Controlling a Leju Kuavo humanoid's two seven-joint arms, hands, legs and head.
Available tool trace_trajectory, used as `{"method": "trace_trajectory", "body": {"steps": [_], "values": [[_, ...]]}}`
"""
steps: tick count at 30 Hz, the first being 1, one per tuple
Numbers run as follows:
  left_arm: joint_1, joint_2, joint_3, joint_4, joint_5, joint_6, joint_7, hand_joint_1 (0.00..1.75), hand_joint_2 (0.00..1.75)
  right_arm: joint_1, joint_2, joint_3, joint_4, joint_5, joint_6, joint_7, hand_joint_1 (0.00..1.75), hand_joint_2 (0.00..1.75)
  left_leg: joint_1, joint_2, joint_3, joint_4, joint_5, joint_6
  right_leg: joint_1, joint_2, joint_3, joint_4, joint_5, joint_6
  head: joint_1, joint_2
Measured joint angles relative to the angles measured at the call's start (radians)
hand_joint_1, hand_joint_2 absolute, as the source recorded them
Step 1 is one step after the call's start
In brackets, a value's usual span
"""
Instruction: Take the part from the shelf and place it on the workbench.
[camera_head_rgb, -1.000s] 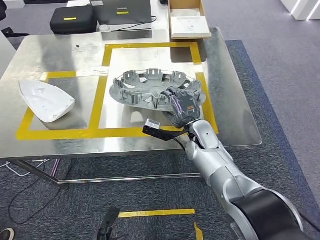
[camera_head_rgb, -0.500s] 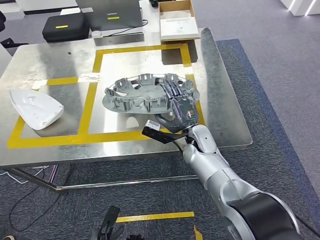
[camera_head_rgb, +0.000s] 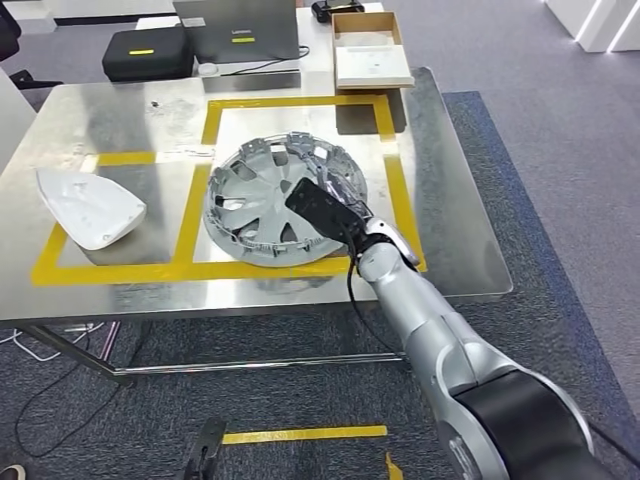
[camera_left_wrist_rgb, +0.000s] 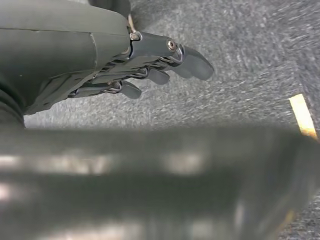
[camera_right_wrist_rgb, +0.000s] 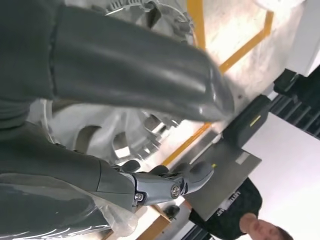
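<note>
Part (camera_head_rgb: 256, 200), a grey hubcap-like wheel cover, lies flat on the steel tabletop (camera_head_rgb: 453, 220), inside the right-hand square of yellow tape (camera_head_rgb: 298, 101); its near rim is by the near tape line. Right hand (camera_head_rgb: 343, 195) is at the part's right edge, mostly hidden behind the black wrist camera mount. In the right wrist view the right hand (camera_right_wrist_rgb: 158, 170) is open, with the part beyond the thumb and dark fingers, so it does not grip the part. Silver right arm (camera_head_rgb: 423, 320) reaches in from the near right.

Left hand (camera_left_wrist_rgb: 151, 60) hangs over the grey carpet floor (camera_left_wrist_rgb: 245, 65), fingers straight and slightly apart, holding nothing.

White curved shell piece (camera_head_rgb: 90, 207) lies on the left side of the tabletop, in the left taped area, well apart from the part. Past the far edge: black case (camera_head_rgb: 147, 53), laptop (camera_head_rgb: 238, 28), open cardboard box (camera_head_rgb: 371, 52). Yellow tape strip (camera_head_rgb: 302, 434) on the floor near the robot.
</note>
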Motion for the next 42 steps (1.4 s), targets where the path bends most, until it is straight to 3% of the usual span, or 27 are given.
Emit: {"method": "trace_trajectory", "body": {"steps": [1, 3, 4, 7, 8, 10, 12, 13, 14, 15, 18, 20, 22, 23, 25, 27, 28, 29, 30, 32, 34, 35, 37, 38, 39, 42], "values": [[0.0, 0.002, 0.003, 0.0, 0.003, -0.001, -0.001, 0.0, 0.0, -0.015, 0.003, 0.003, -0.004, -0.015, 0.01, 0.01, 0.0, 0.0, 0.006, 0.0, -0.008, 0.01, 0.001, -0.007, -0.007, -0.004, 0.04, -0.07, 0.024, 0.015, 0.0, 0.0], [-0.001, 0.006, 0.011, 0.0, 0.007, -0.003, -0.002, 0.0, 0.0, -0.045, 0.011, 0.004, -0.012, -0.05, 0.024, 0.015, 0.0, 0.0, 0.013, -0.001, -0.025, 0.031, 0.004, -0.023, -0.011, -0.002, 0.098, -0.167, 0.05, 0.022, 0.003, 0.0], [0.0, 0.009, 0.015, 0.0, 0.009, -0.004, -0.003, 0.0, 0.0, -0.056, 0.015, 0.004, -0.015, -0.066, 0.031, 0.013, 0.0, 0.0, 0.013, -0.002, -0.031, 0.038, 0.008, -0.031, -0.009, 0.003, 0.107, -0.181, 0.049, 0.016, 0.004, 0.0], [0.005, 0.014, 0.022, 0.0, 0.014, -0.004, -0.004, 0.0, 0.0, -0.068, 0.02, 0.004, -0.023, -0.095, 0.055, -0.003, 0.0, 0.0, 0.016, -0.004, -0.04, 0.047, 0.011, -0.047, -0.005, 0.007, 0.094, -0.174, 0.057, -0.021, 0.002, 0.0], [0.007, 0.016, 0.025, 0.0, 0.015, -0.005, -0.004, 0.0, 0.0, -0.068, 0.021, 0.004, -0.026, -0.1, 0.06, -0.009, 0.0, 0.0, 0.018, -0.005, -0.047, 0.064, -0.011, -0.051, -0.005, 0.006, 0.087, -0.174, 0.065, -0.032, 0.001, 0.0], [0.009, 0.018, 0.03, 0.0, 0.017, -0.005, -0.006, 0.0, 0.0, -0.069, 0.024, 0.004, -0.035, -0.105, 0.065, -0.02, 0.0, 0.0, 0.019, -0.005, -0.074, 0.16, -0.1, -0.055, -0.004, 0.005, 0.072, -0.175, 0.082, -0.048, -0.002, 0.0], [0.011, 0.02, 0.036, 0.0, 0.022, -0.006, -0.012, 0.0, 0.0, -0.06, 0.026, 0.005, -0.05, -0.114, 0.06, -0.041, 0.0, 0.0, 0.018, -0.005, -0.1, 0.297, -0.184, -0.056, 0.002, 0.004, 0.054, -0.174, 0.097, -0.053, -0.004, 0.0], [0.013, 0.021, 0.039, 0.0, 0.026, -0.006, -0.018, 0.0, 0.0, -0.048, 0.026, 0.006, -0.067, -0.123, 0.052, -0.057, 0.0, 0.0, 0.018, -0.006, -0.098, 0.337, -0.2, -0.054, 0.005, 0.004, 0.046, -0.174, 0.104, -0.054, -0.004, 0.0], [0.016, 0.023, 0.043, 0.0, 0.031, -0.005, -0.024, 0.0, 0.0, -0.029, 0.025, 0.007, -0.095, -0.135, 0.043, -0.074, 0.0, 0.0, 0.017, -0.006, -0.08, 0.339, -0.198, -0.05, 0.007, 0.003, 0.039, -0.174, 0.11, -0.054, -0.004, 0.0], [0.02, 0.025, 0.046, 0.0, 0.036, -0.004, -0.032, 0.0, 0.0, -0.001, 0.025, 0.01, -0.139, -0.154, 0.036, -0.09, 0.0, 0.0, 0.016, -0.006, -0.043, 0.3, -0.181, -0.045, 0.009, 0.003, 0.033, -0.173, 0.115, -0.053, -0.004, 0.0], [0.034, 0.032, 0.064, 0.0, 0.055, 0.003, -0.054, 0.0, 0.0, 0.118, 0.017, 0.03, -0.323, -0.232, 0.026, -0.112, 0.0, 0.0, 0.009, -0.013, 0.095, 0.102, -0.143, -0.026, 0.014, 0.004, 0.022, -0.174, 0.128, -0.045, -0.003, 0.0], [0.045, 0.037, 0.08, 0.0, 0.072, 0.007, -0.07, 0.0, 0.0, 0.224, 0.001, 0.051, -0.457, -0.279, 0.016, -0.121, 0.0, 0.0, 0.003, -0.016, 0.123, 0.053, -0.145, -0.021, 0.014, 0.002, 0.021, -0.177, 0.137, -0.034, -0.003, 0.0], [0.059, 0.041, 0.097, 0.0, 0.089, 0.007, -0.089, 0.0, 0.0, 0.335, -0.021, 0.065, -0.569, -0.305, -0.01, -0.141, 0.0, 0.0, 0.002, -0.014, 0.119, 0.042, -0.133, -0.016, 0.012, 0.001, 0.019, -0.179, 0.141, -0.02, -0.003, 0.0], [0.065, 0.043, 0.106, 0.0, 0.097, 0.006, -0.099, 0.0, 0.0, 0.388, -0.035, 0.068, -0.617, -0.309, -0.032, -0.154, 0.0, 0.0, 0.003, -0.012, 0.115, 0.036, -0.124, -0.01, 0.011, 0.001, 0.012, -0.17, 0.125, -0.014, -0.002, 0.0], [0.073, 0.046, 0.122, 0.0, 0.109, 0.003, -0.116, 0.0, 0.0, 0.493, -0.063, 0.068, -0.701, -0.316, -0.082, -0.181, 0.0, 0.0, 0.005, -0.009, 0.1, 0.027, -0.104, 0.003, 0.01, 0.001, -0.016, -0.098, 0.047, -0.006, 0.001, 0.0], [0.081, 0.048, 0.137, 0.0, 0.12, 0.002, -0.126, 0.0, 0.0, 0.6, -0.084, 0.057, -0.763, -0.325, -0.125, -0.208, 0.0, 0.0, 0.003, -0.01, 0.076, 0.026, -0.087, 0.01, 0.01, 0.001, -0.048, 0.027, -0.036, -0.001, 0.003, 0.0], [0.085, 0.049, 0.144, 0.0, 0.125, 0.002, -0.128, 0.0, 0.0, 0.654, -0.091, 0.046, -0.789, -0.33, -0.138, -0.223, 0.0, 0.0, 0.002, -0.01, 0.065, 0.027, -0.078, 0.01, 0.01, 0.001, -0.053, 0.071, -0.05, 0.0, 0.003, 0.0], [0.088, 0.05, 0.151, 0.0, 0.129, 0.002, -0.129, 0.0, 0.0, 0.708, -0.095, 0.033, -0.813, -0.338, -0.147, -0.236, 0.0, 0.0, 0.001, -0.01, 0.053, 0.028, -0.07, 0.01, 0.01, 0.001, -0.044, 0.087, -0.043, 0.001, 0.003, 0.0], [0.091, 0.05, 0.158, 0.0, 0.133, 0.002, -0.131, 0.0, 0.0, 0.758, -0.098, 0.015, -0.836, -0.348, -0.157, -0.246, 0.0, 0.0, 0.0, -0.01, 0.041, 0.029, -0.063, 0.009, 0.01, 0.001, -0.016, 0.065, -0.017, 0.0, 0.003, 0.0], [0.093, 0.05, 0.17, 0.0, 0.146, 0.0, -0.144, 0.0, 0.0, 0.841, -0.096, -0.031, -0.869, -0.371, -0.194, -0.257, 0.0, 0.0, -0.001, -0.01, 0.023, 0.034, -0.049, 0.004, 0.012, -0.004, 0.081, -0.055, 0.028, -0.004, 0.003, 0.0], [0.094, 0.048, 0.183, 0.0, 0.158, -0.003, -0.16, 0.0, 0.0, 0.907, -0.085, -0.1, -0.876, -0.376, -0.246, -0.272, 0.0, 0.0, -0.004, -0.01, 0.012, 0.041, -0.037, -0.004, 0.015, -0.009, 0.174, -0.186, 0.028, -0.012, 0.002, 0.0], [0.094, 0.046, 0.189, 0.0, 0.163, -0.002, -0.165, 0.0, 0.0, 0.933, -0.079, -0.139, -0.866, -0.37, -0.267, -0.282, 0.0, 0.0, -0.005, -0.009, 0.008, 0.042, -0.03, -0.009, 0.017, -0.01, 0.194, -0.22, 0.02, -0.016, 0.002, 0.0], [0.095, 0.044, 0.199, 0.0, 0.172, -0.001, -0.17, 0.0, 0.0, 0.968, -0.069, -0.224, -0.816, -0.355, -0.292, -0.302, 0.0, 0.0, -0.003, -0.008, 0.004, 0.041, -0.019, -0.02, 0.017, -0.01, 0.187, -0.235, 0.024, -0.026, 0.002, 0.0], [0.096, 0.044, 0.204, 0.0, 0.176, 0.0, -0.172, 0.0, 0.0, 0.975, -0.065, -0.271, -0.774, -0.35, -0.297, -0.308, 0.0, 0.0, -0.002, -0.009, -0.002, 0.049, -0.033, -0.025, 0.016, -0.011, 0.179, -0.236, 0.033, -0.034, 0.002, 0.0], [0.097, 0.043, 0.209, 0.0, 0.18, 0.002, -0.173, 0.0, 0.0, 0.977, -0.062, -0.321, -0.721, -0.345, -0.303, -0.311, 0.0, 0.0, 0.0, -0.01, -0.011, 0.072, -0.066, -0.031, 0.013, -0.013, 0.171, -0.238, 0.043, -0.043, 0.0, 0.0], [0.099, 0.042, 0.222, 0.0, 0.189, 0.007, -0.174, 0.0, 0.0, 0.955, -0.064, -0.477, -0.495, -0.315, -0.33, -0.313, 0.0, 0.0, 0.005, -0.011, -0.047, 0.239, -0.212, -0.042, 0.012, -0.018, 0.142, -0.237, 0.075, -0.054, -0.003, 0.0]]}}
